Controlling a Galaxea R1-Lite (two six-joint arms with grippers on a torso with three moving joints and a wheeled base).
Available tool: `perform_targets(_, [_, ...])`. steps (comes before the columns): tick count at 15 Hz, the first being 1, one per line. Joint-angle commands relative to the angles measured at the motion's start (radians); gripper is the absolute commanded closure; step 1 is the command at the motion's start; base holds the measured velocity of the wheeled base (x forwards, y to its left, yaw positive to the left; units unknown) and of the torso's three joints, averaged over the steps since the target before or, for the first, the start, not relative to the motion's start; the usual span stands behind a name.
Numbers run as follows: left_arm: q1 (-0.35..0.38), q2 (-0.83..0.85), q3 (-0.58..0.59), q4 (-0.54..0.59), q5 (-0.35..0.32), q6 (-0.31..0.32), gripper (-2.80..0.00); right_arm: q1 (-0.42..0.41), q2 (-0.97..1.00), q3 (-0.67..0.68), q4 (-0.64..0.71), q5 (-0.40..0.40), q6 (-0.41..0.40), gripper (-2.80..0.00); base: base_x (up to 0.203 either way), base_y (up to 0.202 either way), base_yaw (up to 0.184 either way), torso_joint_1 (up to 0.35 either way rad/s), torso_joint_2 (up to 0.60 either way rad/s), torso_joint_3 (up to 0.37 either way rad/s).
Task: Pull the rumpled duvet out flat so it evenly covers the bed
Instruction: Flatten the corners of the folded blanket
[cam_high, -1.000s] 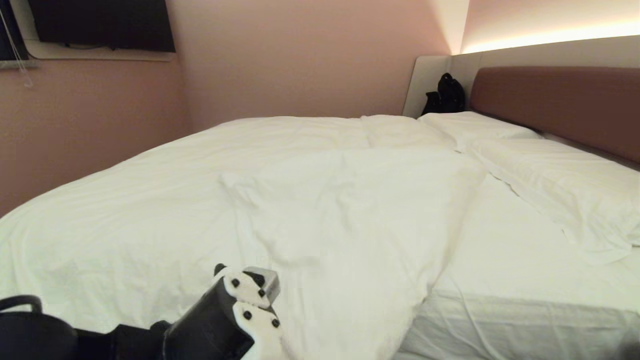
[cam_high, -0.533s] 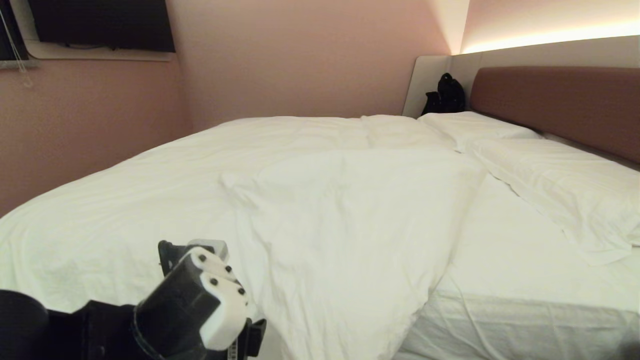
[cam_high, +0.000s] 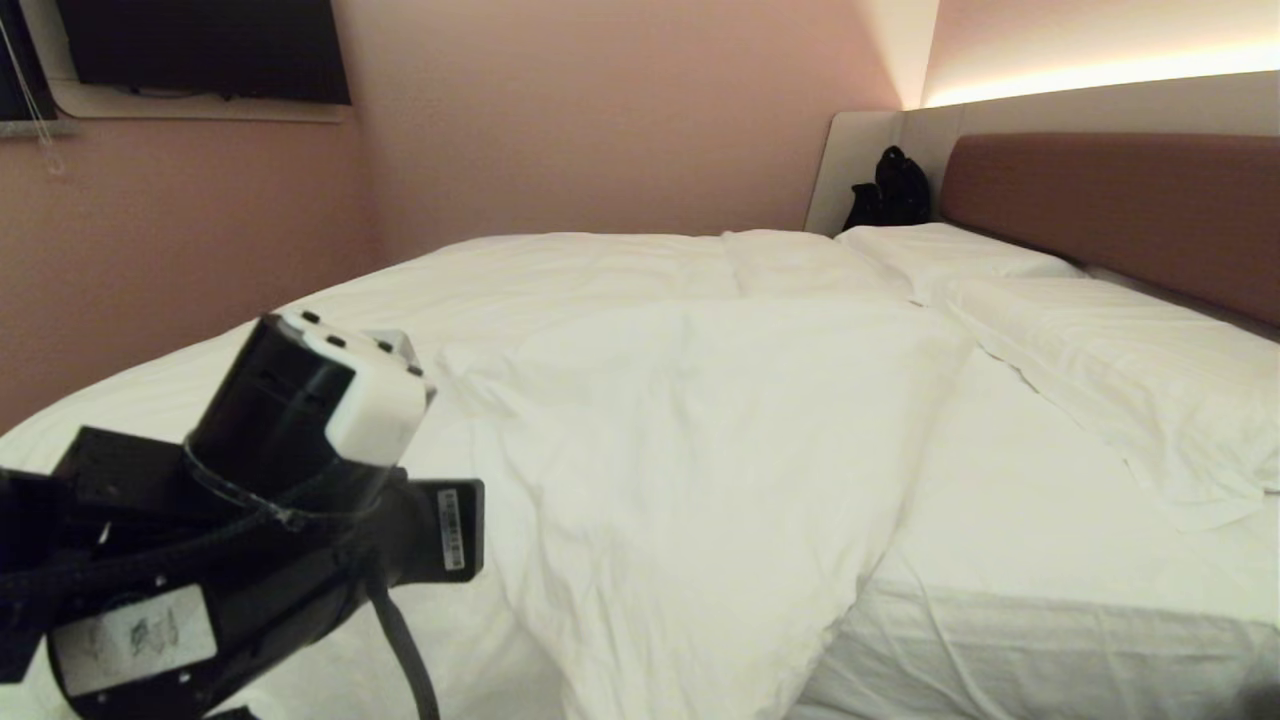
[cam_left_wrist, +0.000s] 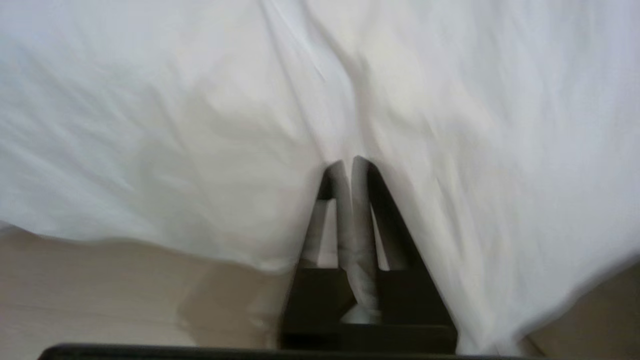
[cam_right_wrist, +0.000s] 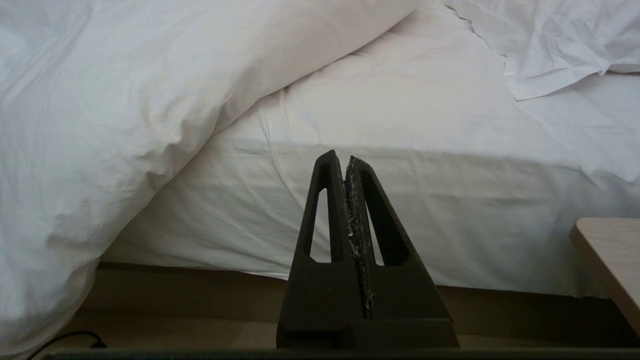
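My left pincer (cam_left_wrist: 348, 162) is clamped on a fold of the duvet (cam_high: 700, 450), which lies bunched across the bed (cam_high: 1050, 560); from my head my own wrist hides the grip. My right pincer (cam_right_wrist: 345, 159) is closed, empty, beside the mattress.

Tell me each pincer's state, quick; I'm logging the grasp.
Left pincer: shut on the duvet.
Right pincer: shut, empty, by the bed.

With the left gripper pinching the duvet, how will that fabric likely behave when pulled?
The duvet looks floppy: it creases into the shut left gripper, so it will likely drape and trail. Its puffy bulk suggests some drag. A thin pinched fold might slip.
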Motion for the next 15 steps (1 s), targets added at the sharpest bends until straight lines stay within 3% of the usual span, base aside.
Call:
perform_targets(1, [0.02,-0.002,-0.063,0.001,0.086,0.022,0.0,0.0,0.0,0.0,0.0,0.0,0.0,0.0,0.0,0.0,0.0,0.0,0.0,0.0])
perform_targets(3, [0.063,-0.003,-0.097,0.001,0.195,0.054,0.0,0.0,0.0,0.0,0.0,0.0,0.0,0.0,0.0,0.0,0.0,0.0,0.0,0.0])
perform_targets(5, [0.089,-0.014,-0.107,0.001,0.233,0.076,0.0,0.0,0.0,0.0,0.0,0.0,0.0,0.0,0.0,0.0,0.0,0.0,0.0,0.0])
perform_targets(7, [0.213,-0.079,-0.114,0.001,0.274,0.111,0.0,0.0,0.0,0.0,0.0,0.0,0.0,0.0,0.0,0.0,0.0,0.0,0.0,0.0])
perform_targets(11, [0.453,-0.251,-0.102,0.002,0.288,0.157,0.0,0.0,0.0,0.0,0.0,0.0,0.0,0.0,0.0,0.0,0.0,0.0,0.0,0.0])
perform_targets(13, [0.521,-0.333,-0.072,0.002,0.286,0.162,0.0,0.0,0.0,0.0,0.0,0.0,0.0,0.0,0.0,0.0,0.0,0.0,0.0,0.0])
perform_targets(15, [0.523,-0.376,-0.045,0.002,0.285,0.172,0.0,0.0,0.0,0.0,0.0,0.0,0.0,0.0,0.0,0.0,0.0,0.0,0.0,0.0])
